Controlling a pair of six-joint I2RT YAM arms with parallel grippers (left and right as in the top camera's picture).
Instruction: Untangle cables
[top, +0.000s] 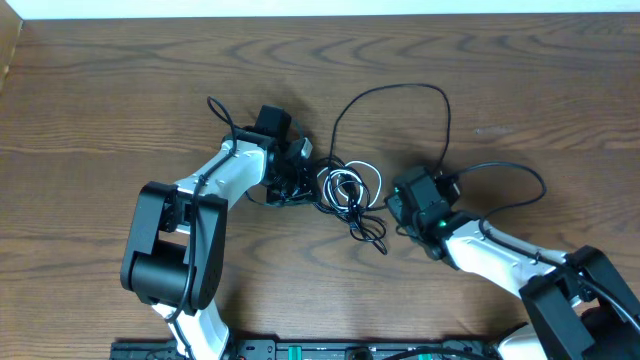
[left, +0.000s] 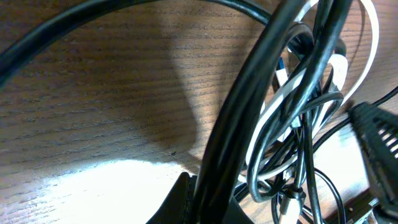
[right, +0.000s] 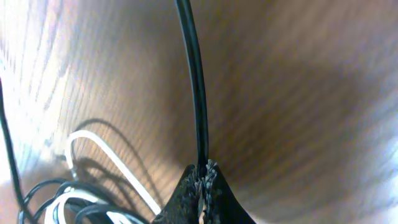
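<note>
finds the cables bunched in one knot in the middle of the surface. looks barely begun: nothing separated from the knot yet. grips a black strand at the knot's left side with the left hand, closed tight on it. pinches the black cable just right of the knot with the right hand, shut on it where it loops away beyond the knot. leaves the white cable wound inside the knot. remains to pull the loops apart and lay each cord out separately.
</note>
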